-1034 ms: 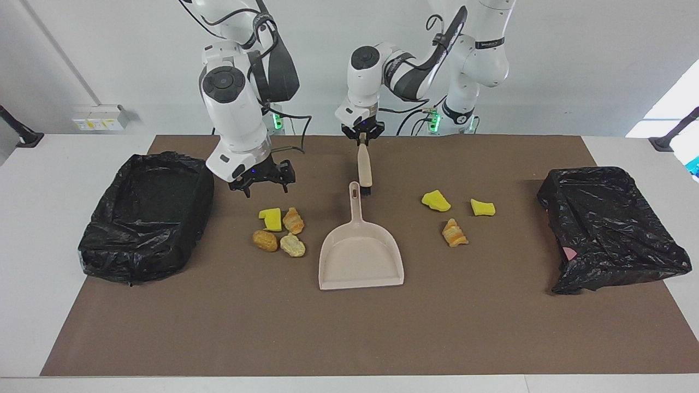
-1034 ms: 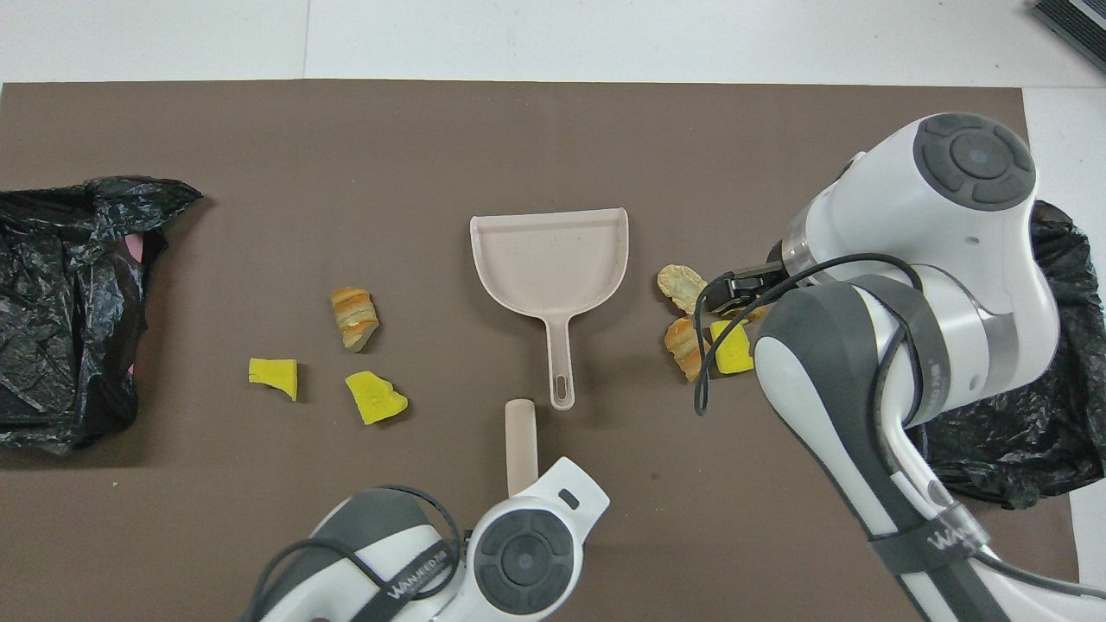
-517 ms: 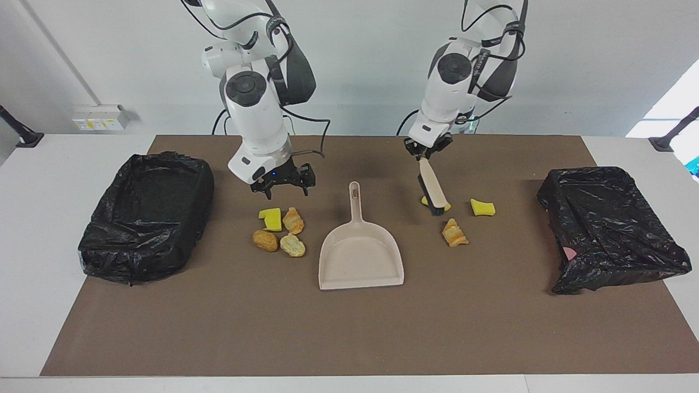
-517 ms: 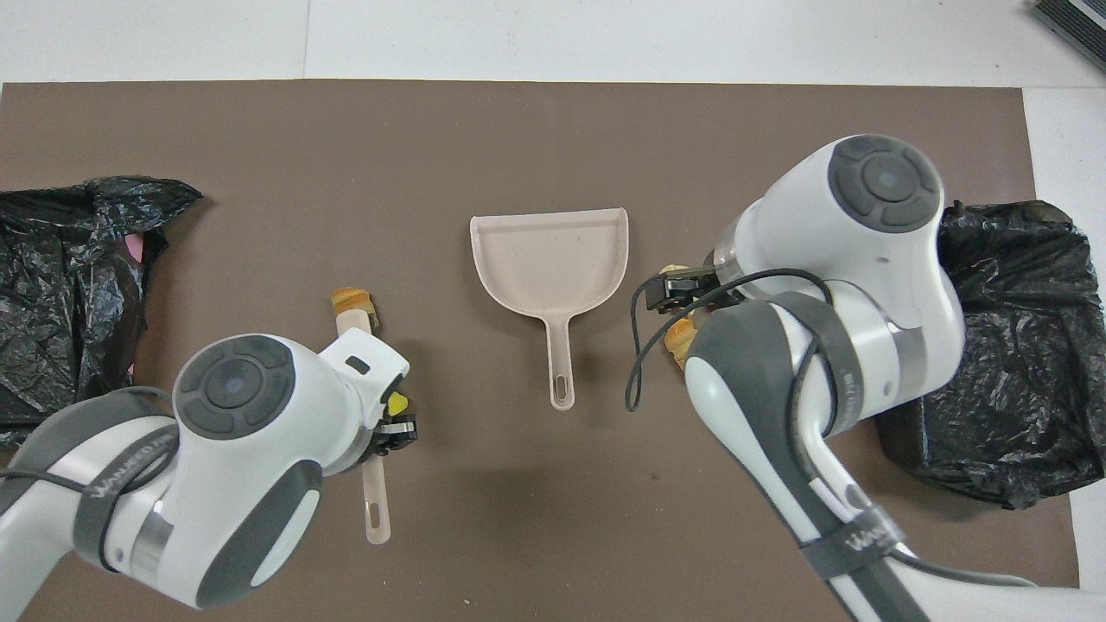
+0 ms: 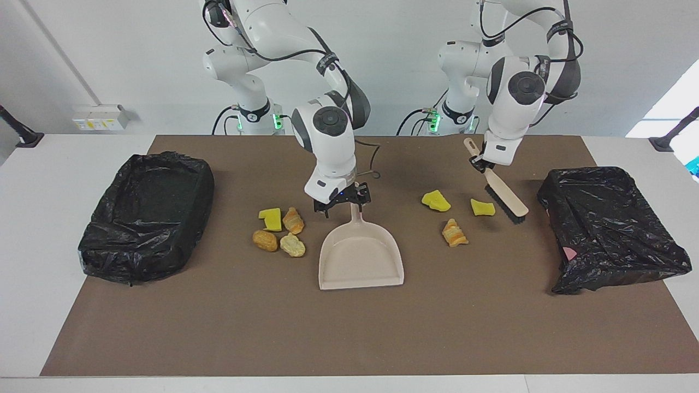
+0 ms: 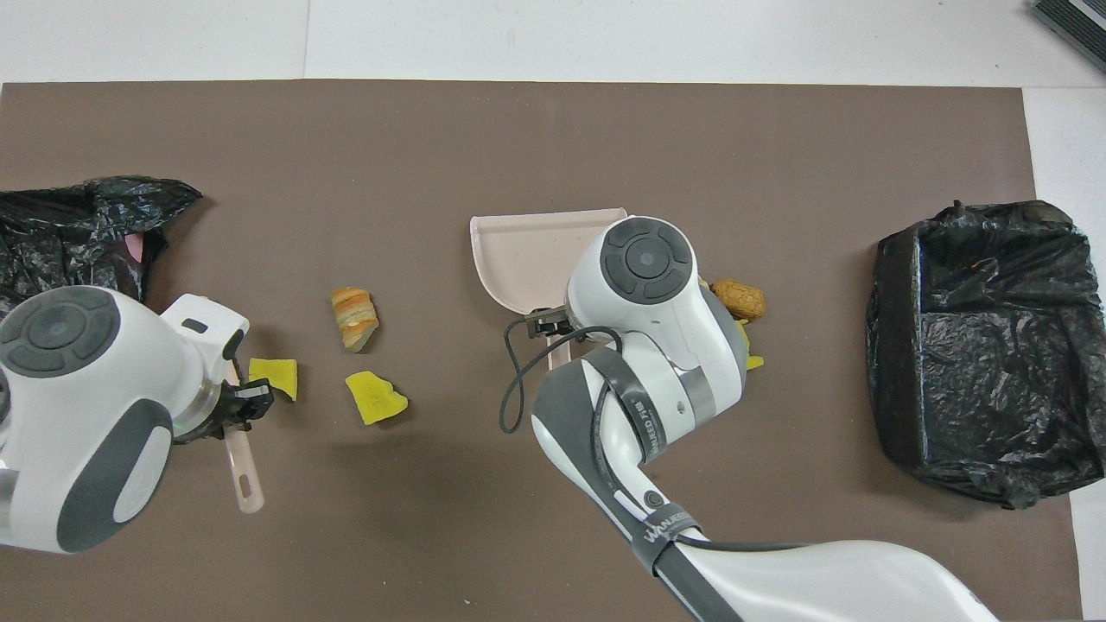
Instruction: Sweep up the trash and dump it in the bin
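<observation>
The trash lies in two groups on the brown mat. Two yellow foam chunks [image 5: 436, 201] [image 5: 483, 207] and a croissant piece [image 5: 454, 233] lie toward the left arm's end. A yellow chunk [image 5: 270, 218] and three bread lumps [image 5: 293, 220] [image 5: 265, 240] [image 5: 292, 245] lie toward the right arm's end. The beige dustpan [image 5: 360, 256] lies between the groups. My right gripper [image 5: 343, 205] is open, low over the dustpan's handle [image 5: 356, 212]. My left gripper [image 5: 479, 162] is shut on the brush [image 5: 505, 196], whose bristles hang low beside a yellow chunk.
A black-bagged bin [image 5: 147, 213] stands at the right arm's end of the mat, and shows in the overhead view [image 6: 976, 345] too. A second black-bagged bin [image 5: 606, 229] stands at the left arm's end, close to the brush head.
My right gripper moved from over the bread lumps to the dustpan's handle. My left arm carried the brush from the mat's middle over the yellow chunks toward the bin at its end.
</observation>
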`<action>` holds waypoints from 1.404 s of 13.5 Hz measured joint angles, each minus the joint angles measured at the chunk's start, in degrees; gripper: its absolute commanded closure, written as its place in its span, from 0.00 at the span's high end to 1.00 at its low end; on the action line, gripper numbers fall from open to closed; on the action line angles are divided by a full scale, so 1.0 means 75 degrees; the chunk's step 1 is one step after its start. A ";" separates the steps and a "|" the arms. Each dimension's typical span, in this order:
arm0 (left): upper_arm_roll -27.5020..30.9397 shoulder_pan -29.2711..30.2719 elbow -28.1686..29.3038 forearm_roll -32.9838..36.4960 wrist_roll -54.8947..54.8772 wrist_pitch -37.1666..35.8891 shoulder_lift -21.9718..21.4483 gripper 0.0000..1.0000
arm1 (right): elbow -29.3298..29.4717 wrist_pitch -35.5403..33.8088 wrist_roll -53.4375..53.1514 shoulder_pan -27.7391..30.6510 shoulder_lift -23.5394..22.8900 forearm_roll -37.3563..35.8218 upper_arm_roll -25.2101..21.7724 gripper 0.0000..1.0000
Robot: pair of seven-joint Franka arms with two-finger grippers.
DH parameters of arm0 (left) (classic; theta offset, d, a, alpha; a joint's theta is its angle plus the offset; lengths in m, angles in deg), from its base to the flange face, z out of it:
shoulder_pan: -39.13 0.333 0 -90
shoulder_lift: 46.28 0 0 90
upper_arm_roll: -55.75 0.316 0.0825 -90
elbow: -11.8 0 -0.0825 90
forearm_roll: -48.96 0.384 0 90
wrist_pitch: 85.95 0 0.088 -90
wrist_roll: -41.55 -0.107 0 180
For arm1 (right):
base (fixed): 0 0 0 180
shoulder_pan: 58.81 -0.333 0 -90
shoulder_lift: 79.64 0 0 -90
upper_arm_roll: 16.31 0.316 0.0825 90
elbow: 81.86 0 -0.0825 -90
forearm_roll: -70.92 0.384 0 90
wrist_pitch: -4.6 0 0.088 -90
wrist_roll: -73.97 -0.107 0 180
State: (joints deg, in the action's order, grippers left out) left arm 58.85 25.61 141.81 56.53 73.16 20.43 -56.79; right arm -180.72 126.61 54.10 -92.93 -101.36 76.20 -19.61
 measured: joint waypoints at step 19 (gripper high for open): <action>-0.0198 -0.0960 0.1064 -0.1031 -0.1579 0.1911 0.0113 0.00 | -0.0116 -0.0278 0.0478 -0.0206 -0.0150 0.0171 0.0053 0.00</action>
State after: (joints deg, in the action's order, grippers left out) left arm 57.37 18.42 149.80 48.80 61.31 34.77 -55.95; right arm -181.59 124.53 57.68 -94.48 -102.49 77.49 -19.21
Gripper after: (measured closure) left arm 0.744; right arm 0.687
